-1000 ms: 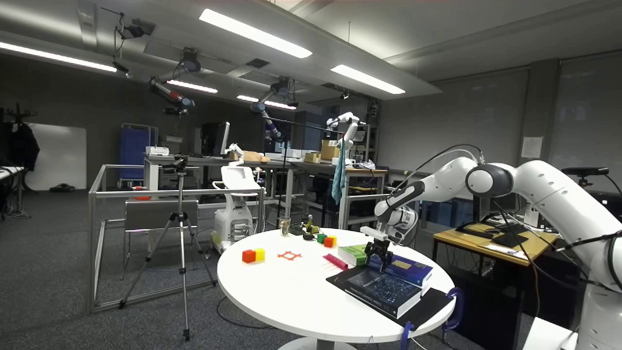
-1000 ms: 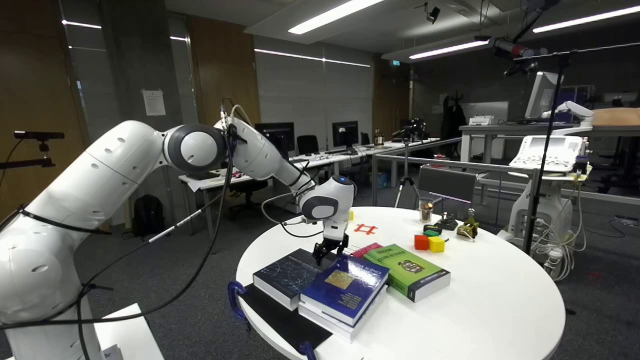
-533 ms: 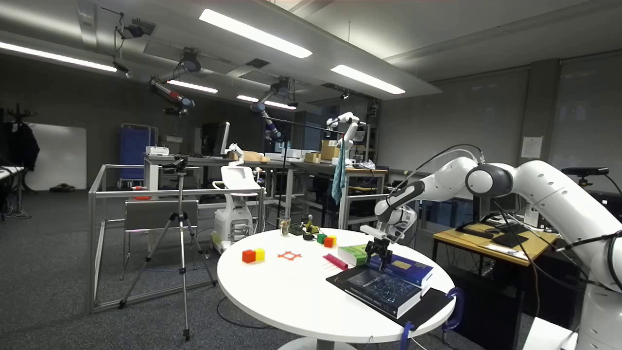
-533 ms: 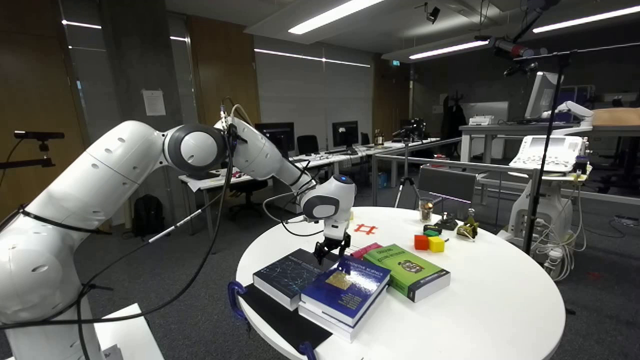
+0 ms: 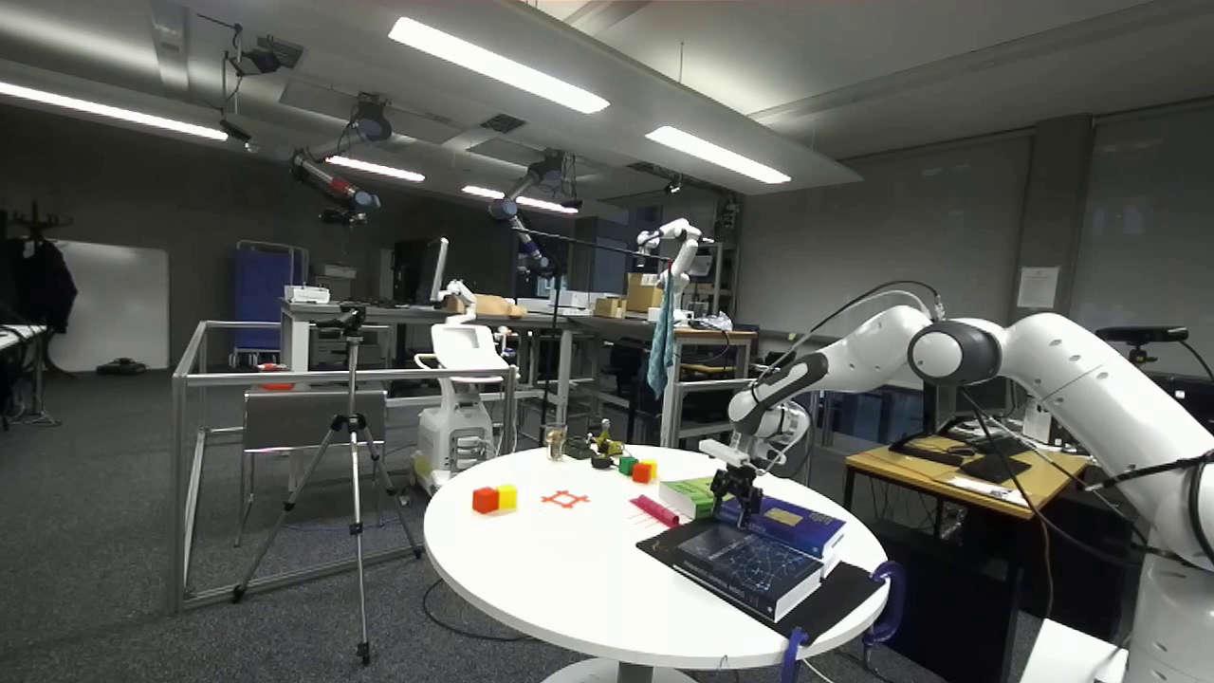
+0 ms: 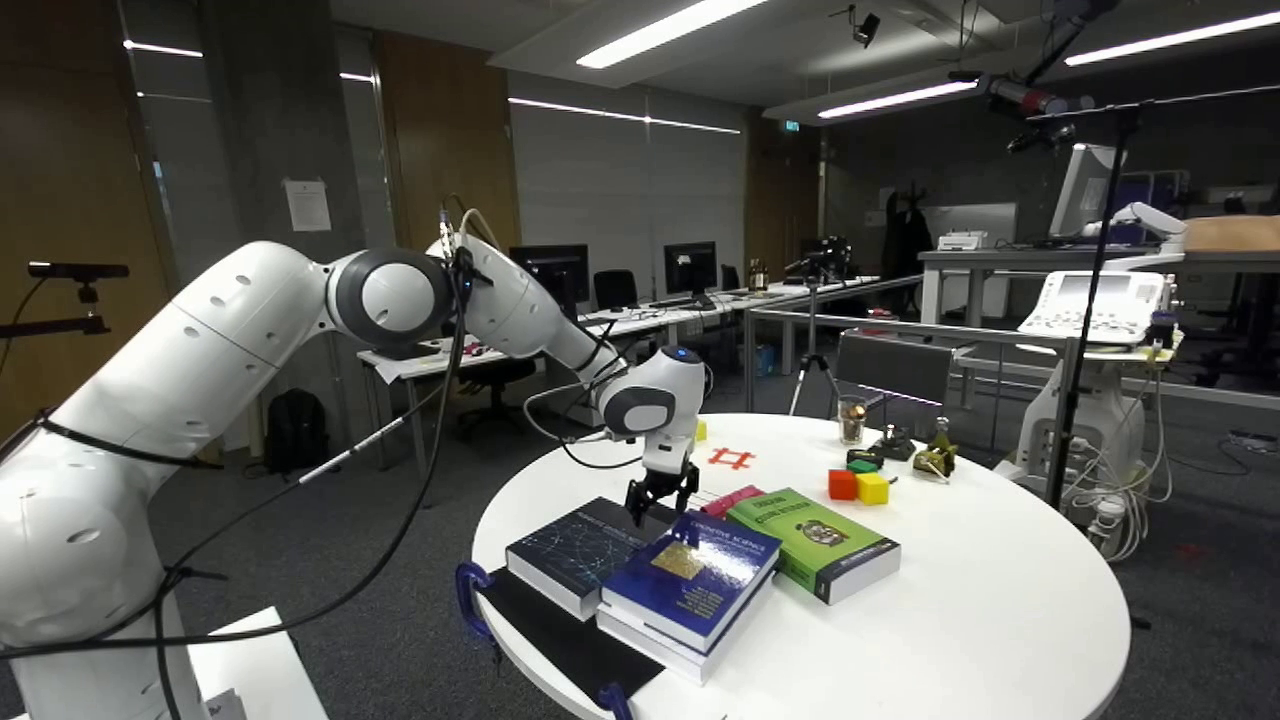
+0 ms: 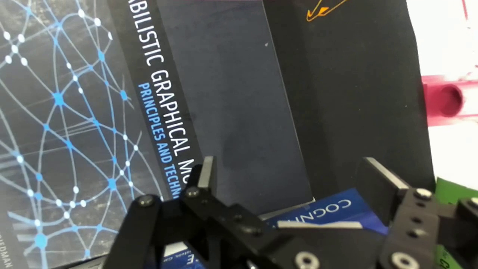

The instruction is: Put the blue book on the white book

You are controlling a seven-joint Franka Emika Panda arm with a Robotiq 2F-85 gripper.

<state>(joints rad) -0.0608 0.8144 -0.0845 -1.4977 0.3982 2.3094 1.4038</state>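
The blue book (image 6: pixel 690 580), titled Cognitive Science, lies flat on top of the white book (image 6: pixel 655 648), slightly turned against it. Of the white book only pale edges show; its cover is mostly hidden. My gripper (image 6: pixel 660 512) hovers just above the blue book's title end, near the seam with a dark book. In the wrist view the gripper (image 7: pixel 289 172) is open, its pads wide apart with nothing held between them. Part of the blue book (image 7: pixel 328 209) shows below and beyond the fingers, largely covered by the gripper's body.
A dark Probabilistic Graphical Models book (image 6: pixel 580 550) adjoins the stack on a black mat (image 6: pixel 580 640). A green book (image 6: pixel 815 540) and a pink piece (image 5: pixel 656 509) lie beside it. Clamps (image 5: pixel 887 602) grip the table edge; coloured cubes (image 6: pixel 858 486) stand farther off.
My gripper has shifted a little, uncovering more of the blue book's title. The books show no clear movement.
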